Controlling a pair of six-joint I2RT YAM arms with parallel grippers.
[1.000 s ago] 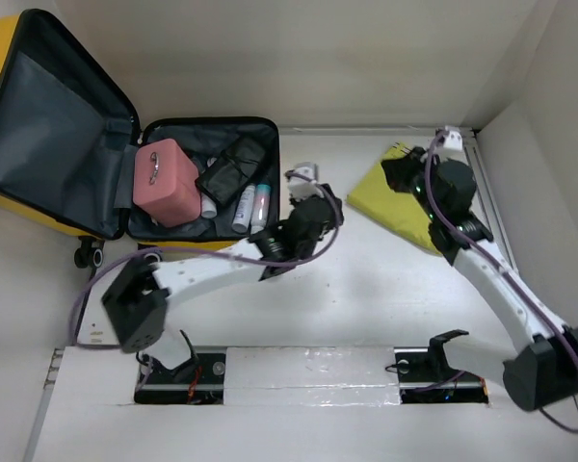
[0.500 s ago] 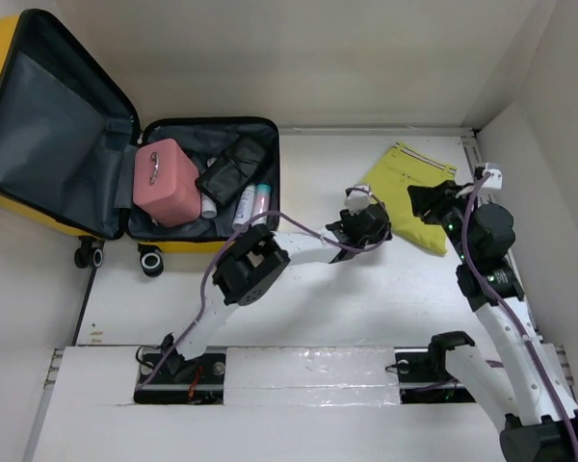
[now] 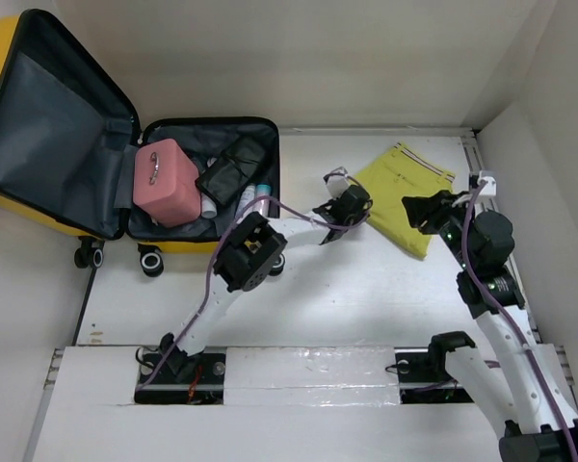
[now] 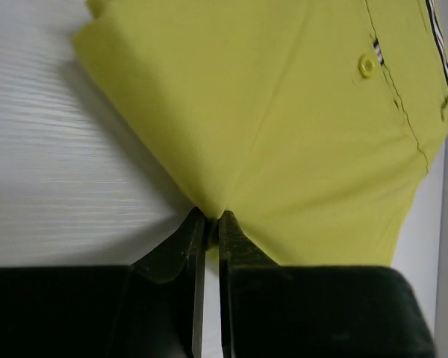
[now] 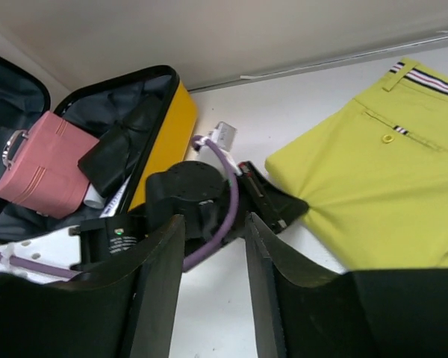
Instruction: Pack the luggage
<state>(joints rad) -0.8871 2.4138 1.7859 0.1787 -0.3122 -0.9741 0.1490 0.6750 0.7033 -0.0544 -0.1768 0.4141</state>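
Left jaws pinched shut on the folded edge of the yellow trousers [image 4: 299,149], well right of the open luggage [image 3: 48,125]; right jaws half open, empty. We judge the cloth light and limp, best held at the fold.

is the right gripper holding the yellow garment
No, the right gripper stands open with nothing between its fingers, and the yellow garment lies on the table ahead of it.

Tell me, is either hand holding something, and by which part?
The left hand pinches the yellow garment by its folded edge; the right hand is open, holding nothing.
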